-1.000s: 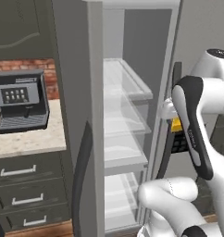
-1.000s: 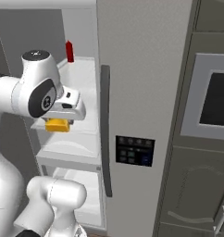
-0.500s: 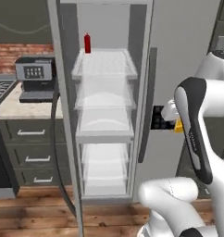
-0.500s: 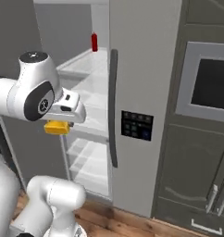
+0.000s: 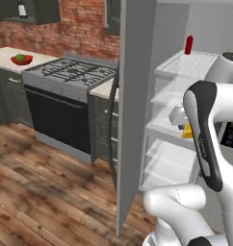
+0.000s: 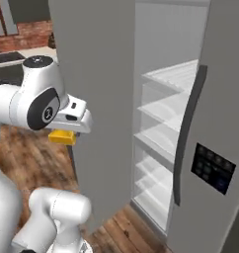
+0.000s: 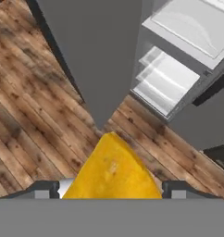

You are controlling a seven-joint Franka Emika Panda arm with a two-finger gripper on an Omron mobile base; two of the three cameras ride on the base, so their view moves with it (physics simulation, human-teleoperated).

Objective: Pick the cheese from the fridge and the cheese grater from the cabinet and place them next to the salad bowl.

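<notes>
My gripper (image 7: pixel 112 189) is shut on the cheese (image 7: pixel 113 170), a yellow-orange wedge that sticks out between the two fingertips. In the base views the cheese (image 5: pixel 187 131) (image 6: pixel 61 137) hangs under the hand, out in front of the open fridge (image 5: pixel 172 98) (image 6: pixel 166 113) and above the wood floor. The salad bowl (image 5: pixel 22 59), red with a green ball in it, sits far off on the counter at the upper left. Above it is the dark cabinet (image 5: pixel 41 10). A small pale upright thing (image 5: pixel 22 9) shows there, too small to tell whether it is the cheese grater.
The grey fridge door (image 5: pixel 136 101) (image 6: pixel 94 99) stands open, edge-on, close beside the arm. A red bottle (image 5: pixel 188 44) stands on the top shelf. A stove (image 5: pixel 65 79) with a dark oven front lies between the fridge and the bowl's counter. Wood floor (image 5: pixel 36 178) stretches to the left.
The whole picture has swung as the base moved: the fridge has slid right, and the stove, brick wall and bowl counter have come into the left base view. The cheese stays in my gripper.
</notes>
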